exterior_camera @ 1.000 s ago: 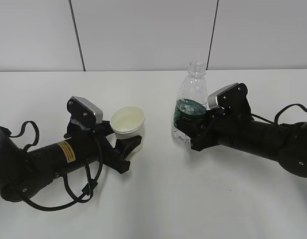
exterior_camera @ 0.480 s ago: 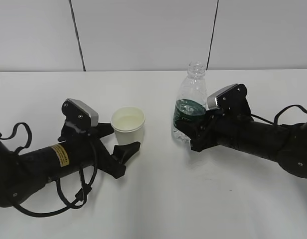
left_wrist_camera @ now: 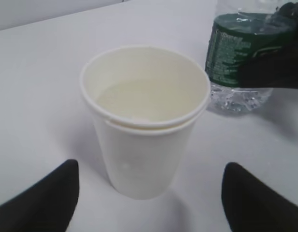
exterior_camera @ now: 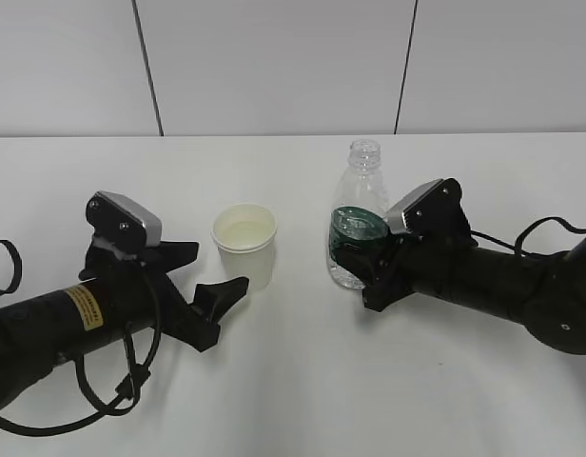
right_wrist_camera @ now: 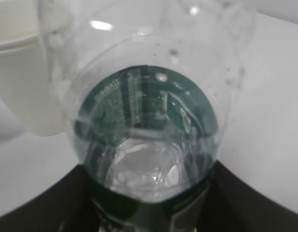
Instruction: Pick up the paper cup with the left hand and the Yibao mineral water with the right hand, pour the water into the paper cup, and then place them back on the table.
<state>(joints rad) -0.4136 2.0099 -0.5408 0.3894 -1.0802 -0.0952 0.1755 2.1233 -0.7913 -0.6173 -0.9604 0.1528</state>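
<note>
Paper cup [exterior_camera: 244, 244] is set upright on the white counter [exterior_camera: 302, 381], some liquid seen inside. Left pincer [exterior_camera: 209, 273] is spread wide, its fingers [left_wrist_camera: 40, 200] apart from the cup on either side. Yibao mineral water [exterior_camera: 356, 221] is stood upright just right of the cup, pinched at the green label by the right pincer [exterior_camera: 367, 259].

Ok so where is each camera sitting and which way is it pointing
Exterior: in front, slanting down at the table; shows both arms, left hand, right hand.
Left wrist: low on the left arm, facing the paper cup; its fingertips show below.
Right wrist: tight on the Yibao mineral water; black gripper at the bottom.
Both wrist views share cup and bottle.
</note>
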